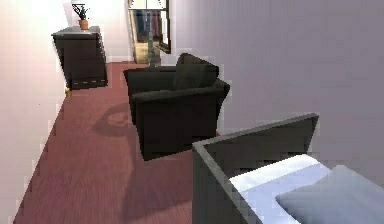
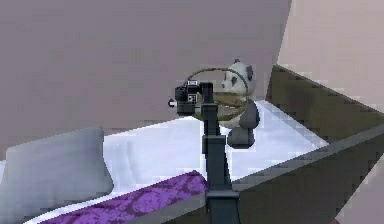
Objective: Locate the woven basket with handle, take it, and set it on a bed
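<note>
Arm side view. The woven basket is at 3 o'clock from the claw, just past the end of the arm and above the white sheet of the bed. It appears as a small round bowl of pale brown. A thin hoop handle arches over it from 9 o'clock to 3 o'clock. It cannot be told whether the bowl rests on the sheet or hangs clear of it.

A white-and-dark soft toy sits at 12 o'clock from the basket. A grey rounded object lies at 6 o'clock from it. The state of the claw's fingers cannot be told, nor whether the claw holds anything.

Handling (judged): woven material of this kind is probably light. The walls are likely fairly stiff but would give under a hard squeeze. The rough weave should resist slipping, and breakage is unlikely. The top of the hoop is the natural place to take hold, though the bowl would swing beneath it. The rim is a steadier but thicker alternative.

A grey pillow lies at 8 o'clock in this view and a purple throw at 6 o'clock. In the forward view, a dark armchair stands at 12 o'clock from the bed's corner.
</note>
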